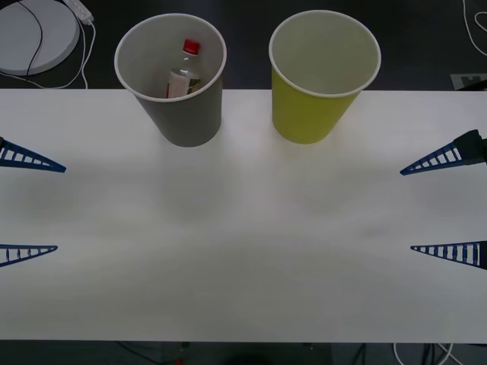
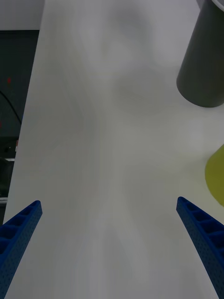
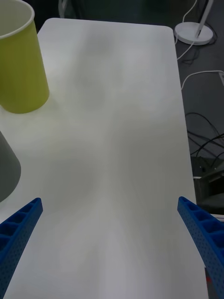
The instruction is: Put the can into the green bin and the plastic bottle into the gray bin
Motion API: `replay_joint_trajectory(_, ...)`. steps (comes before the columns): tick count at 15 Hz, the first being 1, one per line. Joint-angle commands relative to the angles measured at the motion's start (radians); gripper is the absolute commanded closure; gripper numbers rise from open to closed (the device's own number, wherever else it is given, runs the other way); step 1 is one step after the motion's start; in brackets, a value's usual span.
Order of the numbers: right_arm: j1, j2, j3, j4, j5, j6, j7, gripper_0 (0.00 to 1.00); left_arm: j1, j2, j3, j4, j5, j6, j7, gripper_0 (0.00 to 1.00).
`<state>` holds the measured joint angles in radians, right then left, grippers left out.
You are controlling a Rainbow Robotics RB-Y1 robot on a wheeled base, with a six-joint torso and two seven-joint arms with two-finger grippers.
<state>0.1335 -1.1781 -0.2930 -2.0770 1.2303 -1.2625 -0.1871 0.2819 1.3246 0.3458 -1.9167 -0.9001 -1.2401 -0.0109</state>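
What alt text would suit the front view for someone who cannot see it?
A gray bin holding a plastic bottle stands beside a green bin on a white table. The open left gripper and right gripper flank the table.

The left hand (image 1: 30, 207) waits at the robot's left edge, its two blue ribbed fingers spread wide and holding nothing. The right hand (image 1: 444, 209) mirrors it at the right edge, fingers likewise apart.
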Motion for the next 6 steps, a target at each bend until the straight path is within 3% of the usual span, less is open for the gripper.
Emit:
replay_joint_trajectory(1,0.000,0.000,0.000,0.000,0.000,0.000,0.000,0.00,0.000,-0.001,-0.001,0.007,0.000,-0.002,-0.011,0.00)
replay_joint_trajectory(6,0.000,0.000,0.000,0.000,0.000,0.000,0.000,0.00,0.002,-0.001,-0.001,0.005,0.000,-0.002,-0.011,0.00)
